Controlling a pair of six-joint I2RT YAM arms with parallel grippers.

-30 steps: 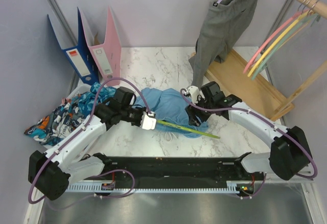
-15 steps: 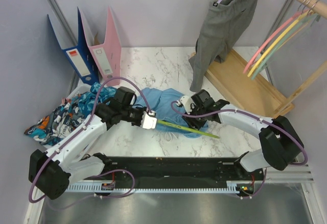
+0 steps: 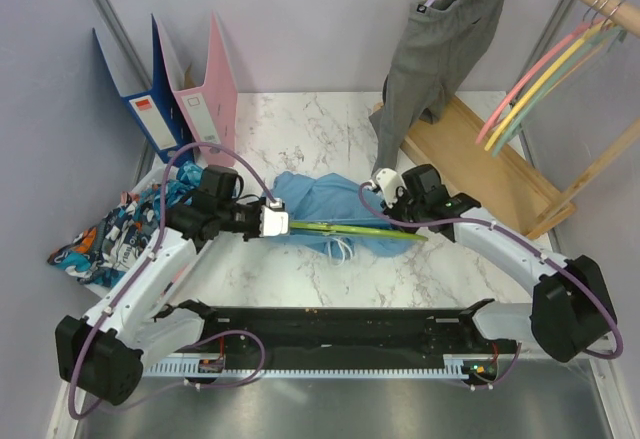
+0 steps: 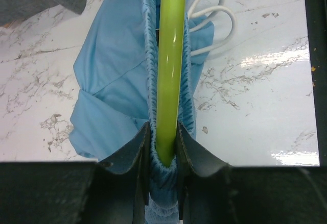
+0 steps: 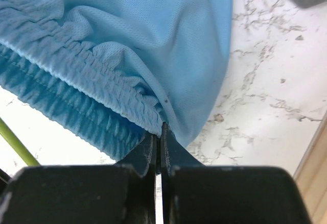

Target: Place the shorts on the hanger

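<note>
The light blue shorts (image 3: pixel 318 202) lie bunched mid-table, their white drawstring (image 3: pixel 342 250) trailing toward me. The lime hanger (image 3: pixel 350 229) runs level through the waistband. My left gripper (image 3: pixel 290 225) is shut on the hanger's left end. In the left wrist view the green hanger bar (image 4: pixel 171 55) sits between the pads of the left gripper (image 4: pixel 163 147), with the shorts (image 4: pixel 112 71) gathered round it. My right gripper (image 3: pixel 380 204) is at the shorts' right end. The right wrist view shows the right gripper (image 5: pixel 159 128) pinched shut on the shorts' (image 5: pixel 127 45) elastic edge.
A grey garment (image 3: pixel 440 49) hangs from the wooden rack (image 3: pixel 490 169) at the back right, beside pink and yellow hangers (image 3: pixel 540 84). Binders (image 3: pixel 190 89) stand at the back left. Patterned clothes (image 3: pixel 110 234) are piled at the left edge.
My right gripper has closed on the shorts' edge and shifted right. My left arm has drawn back left with the hanger, which now lies level with the waistband stretched along it.
</note>
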